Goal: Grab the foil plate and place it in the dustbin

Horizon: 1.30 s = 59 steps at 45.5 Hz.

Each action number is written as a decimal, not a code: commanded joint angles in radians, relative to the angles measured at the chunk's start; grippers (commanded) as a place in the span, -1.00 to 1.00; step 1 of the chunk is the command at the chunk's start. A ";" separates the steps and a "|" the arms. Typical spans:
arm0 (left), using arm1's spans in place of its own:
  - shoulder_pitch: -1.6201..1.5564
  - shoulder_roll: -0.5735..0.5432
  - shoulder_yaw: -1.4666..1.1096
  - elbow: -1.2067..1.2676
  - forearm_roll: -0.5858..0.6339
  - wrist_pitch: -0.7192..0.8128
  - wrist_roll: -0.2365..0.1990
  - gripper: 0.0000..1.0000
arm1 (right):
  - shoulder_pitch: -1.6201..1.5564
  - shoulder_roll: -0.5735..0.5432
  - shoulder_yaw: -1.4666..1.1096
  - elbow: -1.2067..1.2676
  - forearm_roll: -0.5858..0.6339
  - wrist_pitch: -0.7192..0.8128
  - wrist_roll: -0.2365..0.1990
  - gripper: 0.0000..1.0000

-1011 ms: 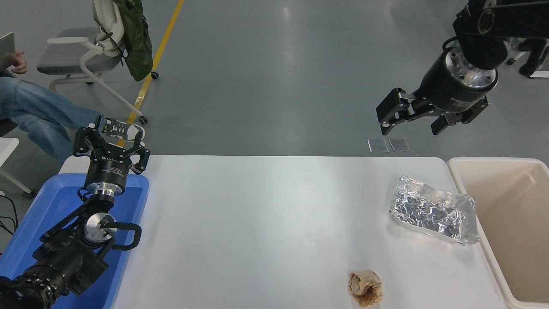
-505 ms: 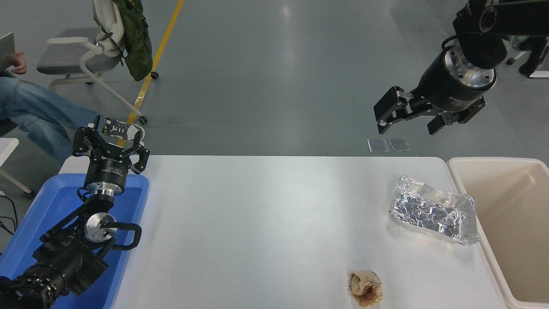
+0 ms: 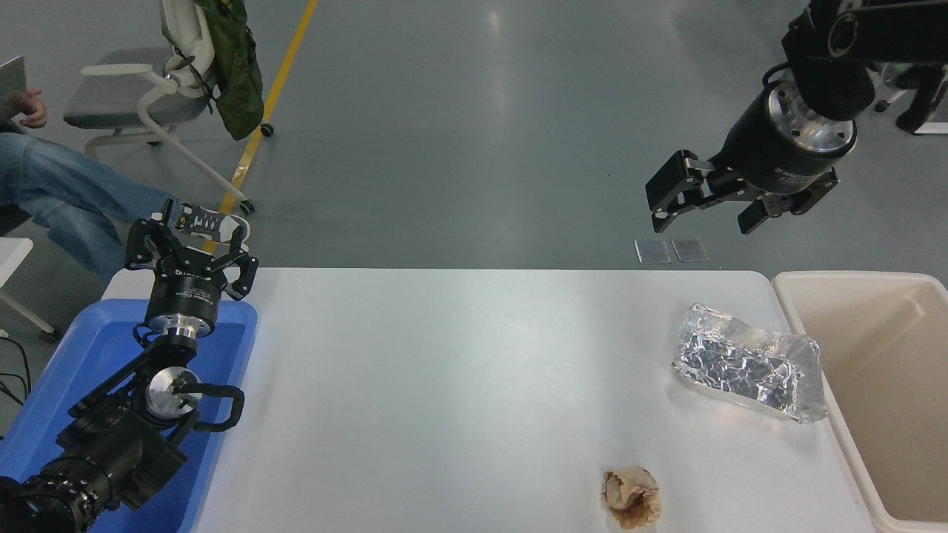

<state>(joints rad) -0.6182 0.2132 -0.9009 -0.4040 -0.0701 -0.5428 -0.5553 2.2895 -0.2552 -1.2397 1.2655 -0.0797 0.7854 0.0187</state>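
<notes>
The foil plate, a shiny crinkled silver tray, lies on the white table near its right edge. The cream-beige dustbin stands just right of it, open and with nothing visible inside. My right gripper hangs open and empty high above the table's far edge, up and slightly left of the plate. My left gripper is open and parked over the blue bin at the lower left.
A blue plastic bin sits at the table's left edge under my left arm. A small crumpled brown paper ball lies near the front edge. A seated person's legs and an office chair are at the far left.
My right gripper has shifted very slightly up and to the left. The plate, the paper ball and my left arm have not moved.
</notes>
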 commanded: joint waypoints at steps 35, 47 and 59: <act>0.000 0.000 0.000 0.001 0.000 0.000 0.000 0.98 | -0.292 -0.170 -0.020 -0.002 0.005 -0.313 0.000 1.00; 0.000 0.000 0.000 0.001 0.000 0.000 -0.002 0.98 | -0.547 -0.190 -0.040 -0.121 -0.032 -0.477 -0.002 1.00; 0.000 0.000 0.000 -0.001 0.000 0.000 -0.002 0.98 | -0.784 -0.187 -0.027 -0.294 -0.149 -0.508 -0.002 1.00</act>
<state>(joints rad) -0.6181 0.2131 -0.9004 -0.4042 -0.0702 -0.5432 -0.5567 1.7147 -0.4325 -1.2740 1.1072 -0.1429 0.3454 0.0167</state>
